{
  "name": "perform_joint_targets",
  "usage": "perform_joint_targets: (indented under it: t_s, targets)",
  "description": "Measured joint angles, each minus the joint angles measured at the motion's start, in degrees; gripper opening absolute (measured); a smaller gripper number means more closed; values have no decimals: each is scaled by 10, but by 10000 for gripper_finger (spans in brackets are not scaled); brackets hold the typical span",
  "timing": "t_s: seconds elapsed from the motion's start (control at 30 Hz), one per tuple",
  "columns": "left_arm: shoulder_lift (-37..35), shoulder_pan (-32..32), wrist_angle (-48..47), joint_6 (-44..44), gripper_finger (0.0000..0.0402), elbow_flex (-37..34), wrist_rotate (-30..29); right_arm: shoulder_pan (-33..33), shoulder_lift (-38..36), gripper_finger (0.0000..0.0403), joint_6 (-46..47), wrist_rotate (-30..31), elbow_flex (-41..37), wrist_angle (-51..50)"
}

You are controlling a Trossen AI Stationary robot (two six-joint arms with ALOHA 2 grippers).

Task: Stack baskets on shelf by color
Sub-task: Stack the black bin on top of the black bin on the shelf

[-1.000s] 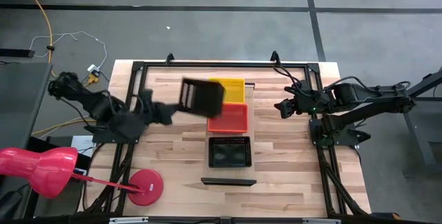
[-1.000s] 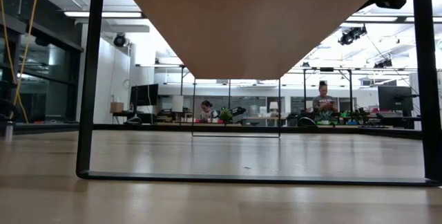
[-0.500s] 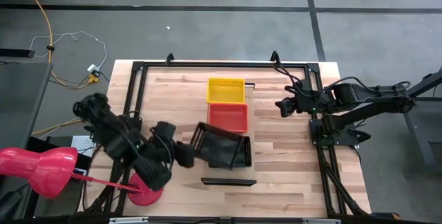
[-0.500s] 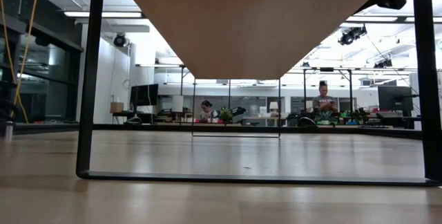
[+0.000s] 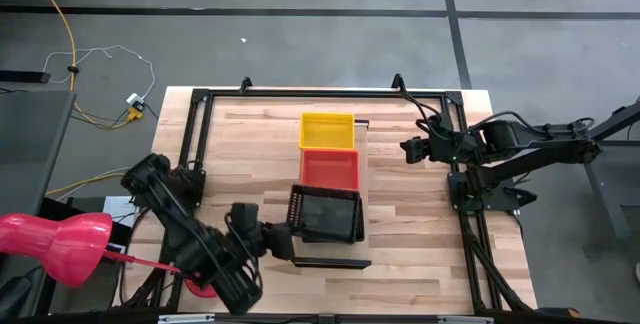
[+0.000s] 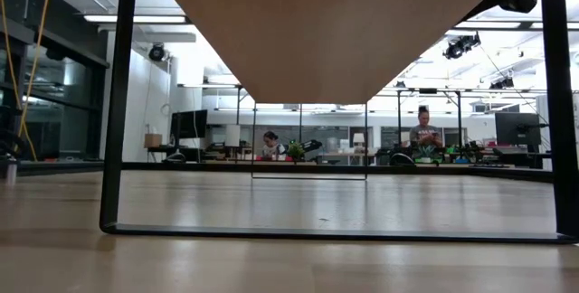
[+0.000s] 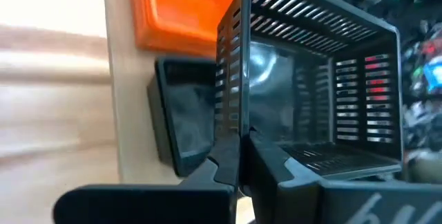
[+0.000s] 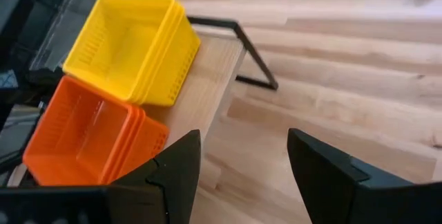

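On the shelf a yellow basket sits at the far end and an orange basket behind it toward the near side. A black basket rests nearer the shelf's dark lip. My left gripper is shut on a second black basket, which hangs tilted over the one on the shelf. Whether the two black baskets touch, I cannot tell. My right gripper waits open at the table's right, facing the yellow stack and the orange stack. My left gripper pinches the black basket's side wall, the one toward the table's left, with one finger inside the basket and one outside. The fingers come from the table's near left, slanting down. The basket hangs tilted, its open side toward the gripper, above the black basket on the shelf.
A black metal frame runs around the table's working area. A pink lamp stands at the near left corner, its round base partly hidden behind my left arm. Bare wood lies on both sides of the shelf.
My left gripper has swung from beside the yellow basket toward the table's near edge, turning as it went. The black basket it carries has travelled along the shelf over the orange basket and now hangs over the black one near the lip, less steeply tipped.
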Motion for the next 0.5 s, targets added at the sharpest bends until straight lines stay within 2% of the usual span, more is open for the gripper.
perform_joint_targets:
  t_s: [0.07,0.27,0.4,0.5]
  targets:
    - [16,-6,12,-35,0,0,-6,0,0,204,1,9,0,2]
    - [39,-6,44,-35,0,0,2,0,0,204,1,37,0,6]
    - [38,14,38,-32,0,0,-29,0,0,204,-5,43,0,4]
    - [38,39,42,-12,0,0,-6,0,0,204,-15,43,0,3]
